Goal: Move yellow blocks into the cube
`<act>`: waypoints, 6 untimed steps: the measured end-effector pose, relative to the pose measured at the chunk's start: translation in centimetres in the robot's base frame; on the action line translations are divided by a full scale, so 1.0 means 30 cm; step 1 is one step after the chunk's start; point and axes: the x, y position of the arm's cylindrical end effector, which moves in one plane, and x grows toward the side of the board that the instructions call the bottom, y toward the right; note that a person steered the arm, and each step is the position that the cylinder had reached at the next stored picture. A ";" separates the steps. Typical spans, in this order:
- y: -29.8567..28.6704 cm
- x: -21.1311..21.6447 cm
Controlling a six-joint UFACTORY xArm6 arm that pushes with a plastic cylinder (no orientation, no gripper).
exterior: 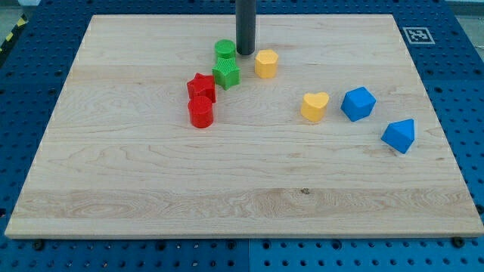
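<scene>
Beside my tip: you will find my tip (pixel 246 52) at the top of the wooden table (pixel 227 189), set between the green ribbed cylinder block (pixel 224 50) on the view's left and the yellow hexagonal plastic block (pixel 265 63) on the view's right, near both; contact cannot be told.
Grasp state: none to report, since the arm ends in a bare dark rod that neither clenches nor releases, and it holds nothing.
Task blocks: the hexagonal yellow lies just right of and a little below my tip; the yellow heart-shaped block (pixel 315 106) lies farther down and right, just beside the blue cube (pixel 358 103), probably the target.
Key relation: from my tip, the cube lies down and to the right, roughly in line past the hexagonal yellow, so you should judge a push in that direction as the likely next move.
Other blocks: a green star-like block (pixel 226 74), a red star block (pixel 201 87) and a red cylinder block (pixel 200 112) lie below-left of my tip; a blue wedge-like block (pixel 399 136) sits far right.
Surfaces: the blocks look matte and finely ribbed; the table is smooth pale wood.
</scene>
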 end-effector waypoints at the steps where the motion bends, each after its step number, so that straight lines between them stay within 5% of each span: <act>1: -0.051 -0.001; 3: -0.143 0.099; 5: 0.032 0.050; 6: 0.094 0.135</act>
